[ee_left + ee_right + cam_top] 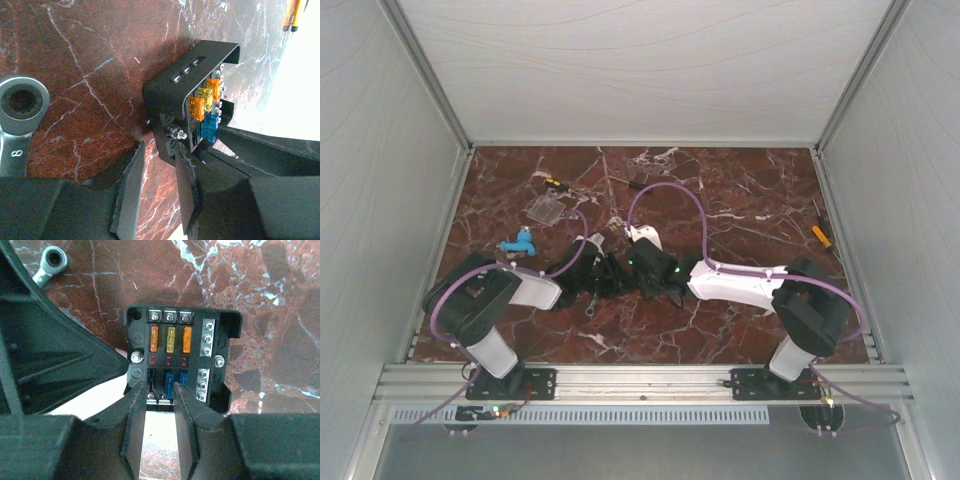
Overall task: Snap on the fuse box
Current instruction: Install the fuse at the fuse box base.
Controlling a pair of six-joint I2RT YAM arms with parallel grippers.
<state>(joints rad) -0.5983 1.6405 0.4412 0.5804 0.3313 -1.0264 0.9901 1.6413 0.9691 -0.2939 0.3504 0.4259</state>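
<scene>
While the fuse box (pixel 175 357) is being held at the middle of the marble table (pixel 750 190), the left gripper (pixel 160 160) is pinching its corner, and the right gripper (pixel 160 402) is standing with fingers slightly parted at the box's near edge, by the blue fuses (pixel 175 380).
</scene>
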